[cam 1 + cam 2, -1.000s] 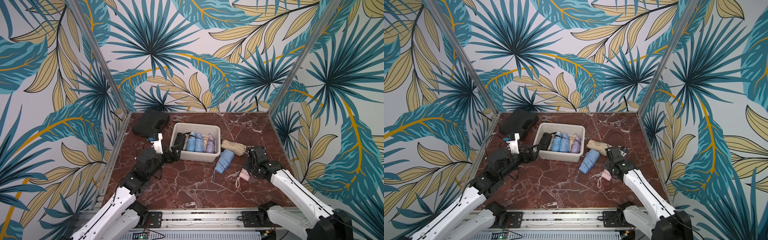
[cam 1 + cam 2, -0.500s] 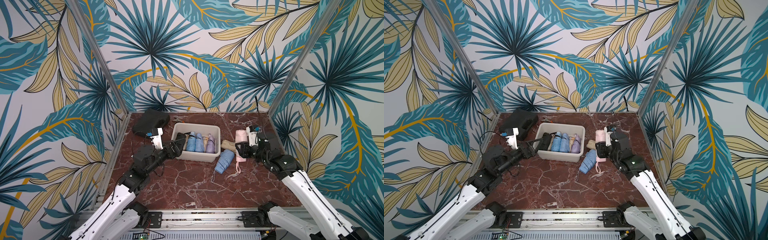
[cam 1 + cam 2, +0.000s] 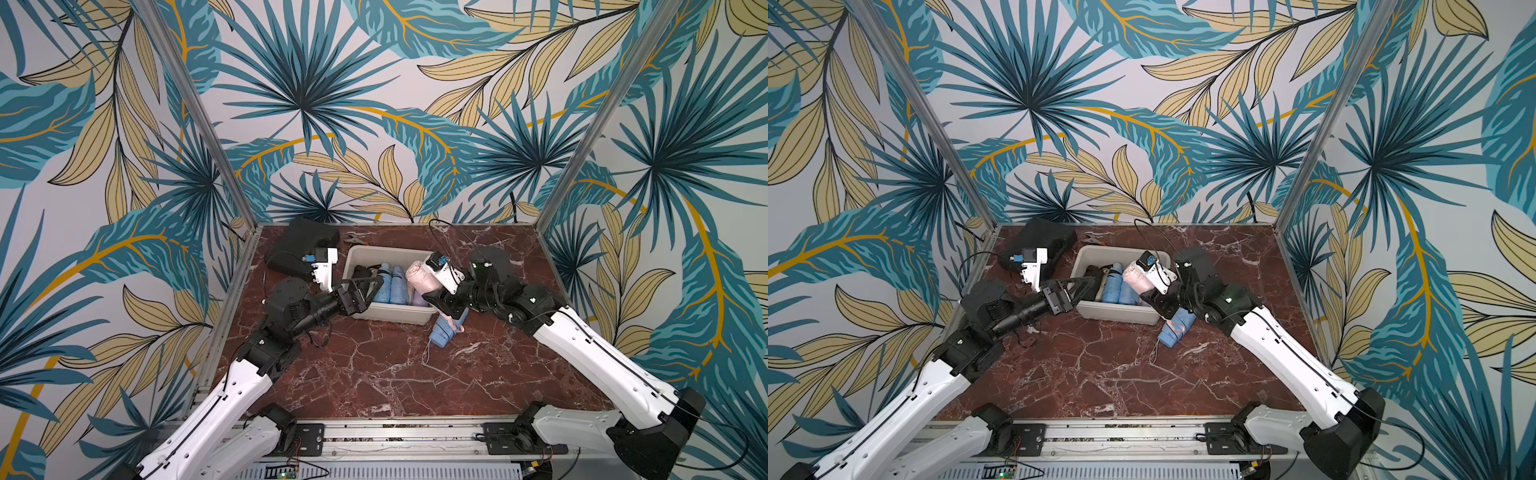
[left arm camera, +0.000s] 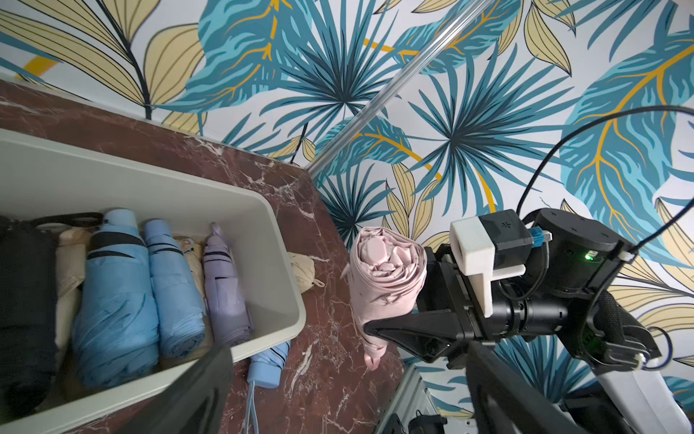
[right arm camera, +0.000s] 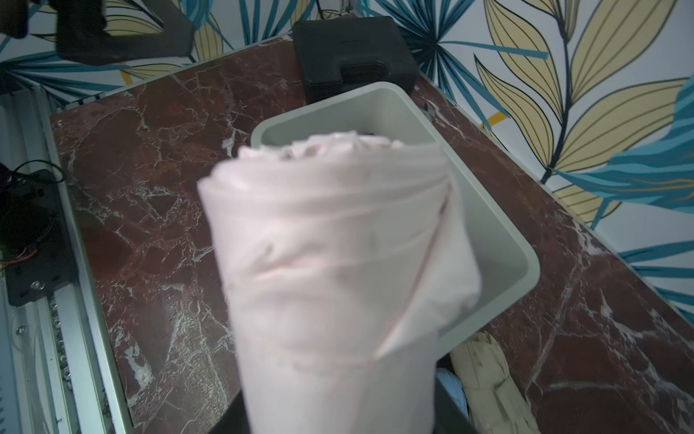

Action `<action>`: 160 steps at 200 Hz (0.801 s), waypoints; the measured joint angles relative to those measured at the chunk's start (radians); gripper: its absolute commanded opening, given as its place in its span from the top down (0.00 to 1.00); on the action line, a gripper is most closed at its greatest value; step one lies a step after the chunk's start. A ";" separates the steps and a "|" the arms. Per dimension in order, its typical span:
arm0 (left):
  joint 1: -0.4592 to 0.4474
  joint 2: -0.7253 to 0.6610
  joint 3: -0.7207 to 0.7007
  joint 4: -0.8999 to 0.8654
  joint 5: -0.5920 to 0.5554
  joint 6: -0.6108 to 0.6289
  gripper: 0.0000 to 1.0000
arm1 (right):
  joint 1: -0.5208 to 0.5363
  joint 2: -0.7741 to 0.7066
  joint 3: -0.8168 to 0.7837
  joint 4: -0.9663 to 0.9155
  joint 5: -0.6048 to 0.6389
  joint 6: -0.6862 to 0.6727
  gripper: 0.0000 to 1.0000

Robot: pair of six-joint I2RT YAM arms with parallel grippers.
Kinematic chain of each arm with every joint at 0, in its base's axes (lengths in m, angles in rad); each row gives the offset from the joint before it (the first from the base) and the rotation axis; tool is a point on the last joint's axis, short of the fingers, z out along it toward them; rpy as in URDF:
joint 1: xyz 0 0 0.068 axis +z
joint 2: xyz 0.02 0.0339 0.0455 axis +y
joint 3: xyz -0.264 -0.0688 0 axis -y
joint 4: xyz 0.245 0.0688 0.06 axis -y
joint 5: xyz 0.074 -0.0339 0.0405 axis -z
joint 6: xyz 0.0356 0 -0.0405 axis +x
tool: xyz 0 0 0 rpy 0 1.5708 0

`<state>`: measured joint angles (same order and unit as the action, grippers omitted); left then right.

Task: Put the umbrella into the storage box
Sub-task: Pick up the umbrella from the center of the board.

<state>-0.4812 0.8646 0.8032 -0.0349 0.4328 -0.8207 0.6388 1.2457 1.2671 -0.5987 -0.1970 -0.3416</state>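
The off-white storage box (image 3: 399, 314) (image 3: 1117, 314) holds several folded umbrellas: black, beige, blue and lilac. My right gripper (image 3: 432, 291) (image 3: 1152, 296) is shut on a pink folded umbrella (image 3: 419, 276) (image 3: 1136, 276) (image 4: 386, 270) (image 5: 338, 263), held in the air at the box's right end. It stands nearly upright with the handle hanging down. In the right wrist view it hides most of the box (image 5: 499, 233). My left gripper (image 3: 370, 287) (image 3: 1084, 286) (image 4: 349, 353) is open and empty at the box's front left corner.
A blue umbrella (image 3: 446, 332) (image 4: 268, 364) lies on the marble against the box's right front corner. A beige umbrella (image 4: 304, 268) (image 5: 488, 375) lies just right of the box. A black case (image 3: 299, 245) (image 5: 353, 56) sits at the back left, with a small tool (image 3: 353, 237) behind the box.
My right gripper has lifted the pink umbrella off the table at the front right and carried it up and left to the box's right end. My left gripper has shifted slightly right along the box.
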 measured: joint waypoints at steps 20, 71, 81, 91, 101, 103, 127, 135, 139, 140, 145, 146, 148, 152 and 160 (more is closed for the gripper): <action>0.000 0.015 0.000 0.003 0.029 -0.037 0.00 | 0.040 0.029 0.011 0.009 -0.014 -0.061 0.73; 0.001 0.026 -0.099 0.162 0.062 -0.226 0.00 | 0.102 0.085 0.012 0.056 -0.018 -0.192 0.73; 0.001 0.028 -0.117 0.169 0.061 -0.255 0.00 | 0.118 0.099 0.013 0.069 -0.012 -0.222 0.73; 0.001 0.034 -0.123 0.170 0.061 -0.280 0.01 | 0.135 0.113 0.015 0.082 -0.007 -0.249 0.73; 0.001 0.040 -0.124 0.169 0.061 -0.304 0.02 | 0.156 0.128 0.015 0.096 -0.001 -0.280 0.73; 0.001 0.042 -0.124 0.169 0.061 -0.310 0.02 | 0.159 0.130 0.016 0.098 0.002 -0.283 0.73; 0.001 0.044 -0.124 0.164 0.058 -0.356 0.03 | 0.201 0.152 0.016 0.132 0.015 -0.347 0.73; 0.001 0.042 -0.124 0.156 0.055 -0.365 0.04 | 0.207 0.154 0.016 0.142 0.017 -0.363 0.73; 0.001 0.040 -0.124 0.150 0.054 -0.370 0.05 | 0.209 0.155 0.016 0.147 0.018 -0.372 0.73; 0.001 0.040 -0.124 0.149 0.054 -0.372 0.05 | 0.209 0.156 0.016 0.149 0.018 -0.376 0.73; 0.001 0.037 -0.125 0.142 0.053 -0.378 0.05 | 0.211 0.156 0.016 0.154 0.019 -0.389 0.73; 0.001 0.036 -0.125 0.140 0.053 -0.378 0.06 | 0.210 0.156 0.016 0.155 0.020 -0.391 0.73; 0.001 0.034 -0.126 0.136 0.053 -0.381 0.06 | 0.211 0.157 0.016 0.158 0.021 -0.396 0.73; 0.001 0.031 -0.126 0.129 0.050 -0.383 0.06 | 0.210 0.158 0.016 0.163 0.024 -0.406 0.73; 0.001 0.018 -0.130 0.114 0.046 -0.389 0.07 | 0.210 0.159 0.016 0.169 0.026 -0.428 0.73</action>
<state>-0.4805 0.8822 0.6735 0.0788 0.4789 -1.2098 0.8490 1.4048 1.2831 -0.4294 -0.1707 -0.7696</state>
